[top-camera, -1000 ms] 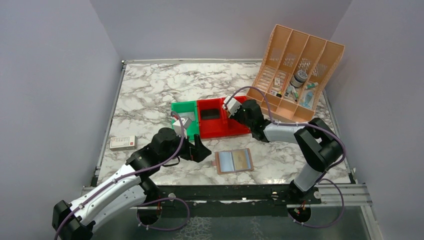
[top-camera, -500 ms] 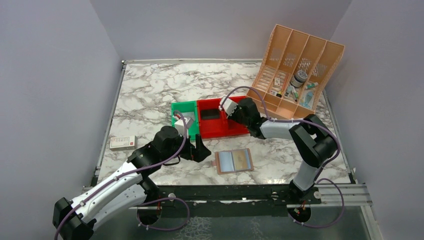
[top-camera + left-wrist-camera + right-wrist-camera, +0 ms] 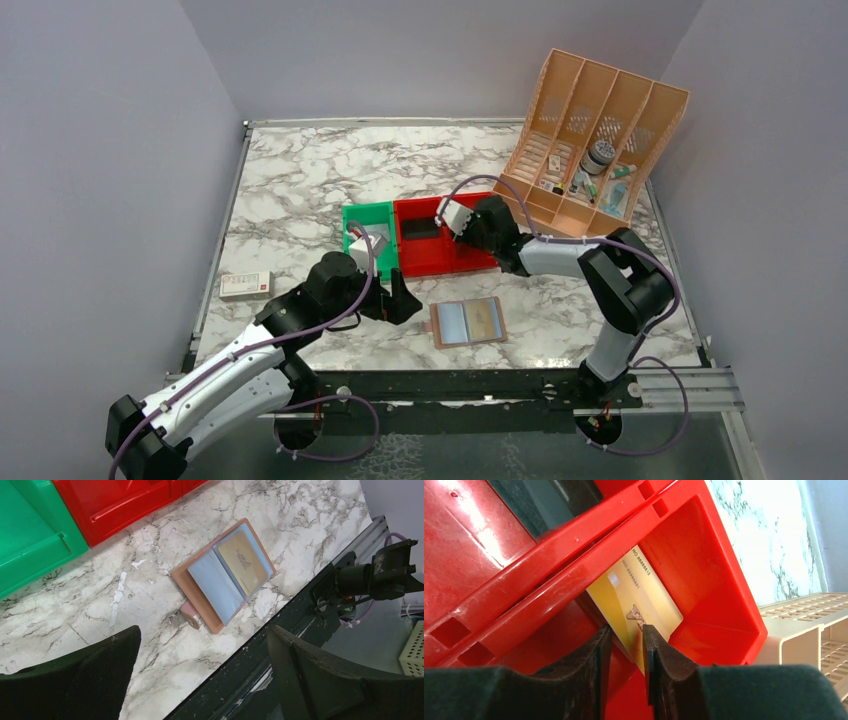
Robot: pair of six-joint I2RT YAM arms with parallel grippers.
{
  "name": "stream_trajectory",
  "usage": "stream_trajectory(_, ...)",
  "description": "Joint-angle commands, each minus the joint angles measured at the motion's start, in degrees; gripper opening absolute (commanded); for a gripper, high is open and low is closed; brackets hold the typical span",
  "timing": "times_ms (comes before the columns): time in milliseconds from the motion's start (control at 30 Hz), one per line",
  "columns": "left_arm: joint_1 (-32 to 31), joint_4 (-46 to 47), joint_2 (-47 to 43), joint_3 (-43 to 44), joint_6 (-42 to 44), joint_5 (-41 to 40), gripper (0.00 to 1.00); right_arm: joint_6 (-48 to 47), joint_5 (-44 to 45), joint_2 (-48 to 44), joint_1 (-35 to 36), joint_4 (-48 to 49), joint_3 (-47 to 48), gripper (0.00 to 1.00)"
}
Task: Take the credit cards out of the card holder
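The card holder lies open near the table's front edge, and a gold card shows through its right clear pocket. My left gripper hovers just left of it, wide open and empty. My right gripper reaches down into the red bin. Its jaws stand a little apart around a yellow-gold credit card, which stands slanted in the bin and leans on the right finger. A dark card lies in the bin's left compartment.
A green bin adjoins the red bin on its left and holds a pale object. A peach slotted organizer with small items stands at the back right. A white box lies at the left edge.
My right gripper has moved slightly down into the red bin and its jaws have parted from the yellow-gold card. The left arm has barely moved.
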Motion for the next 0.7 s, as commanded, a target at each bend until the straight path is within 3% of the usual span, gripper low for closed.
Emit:
stream_trajectory(0,0.11,0.62,-0.35,0.15,0.5,-0.73,0.99,-0.6,1.49,0.93,0.22,-0.98,1.62,0.3)
stream_trajectory(433,0.13,0.61,0.24,0.24,0.53,-0.29,0.99,3.02,6.72,-1.41,0.18,3.22,0.61,0.31)
stream_trajectory(533,0.15,0.58,0.52,0.23,0.54,-0.29,0.99,10.75,5.86,-5.32,0.17,3.56,0.62,0.32)
stream_trajectory(667,0.2,0.58,0.97,0.26,0.55,-0.45,0.99,28.12,1.93,-8.59,0.18,-2.23,2.66,0.31)
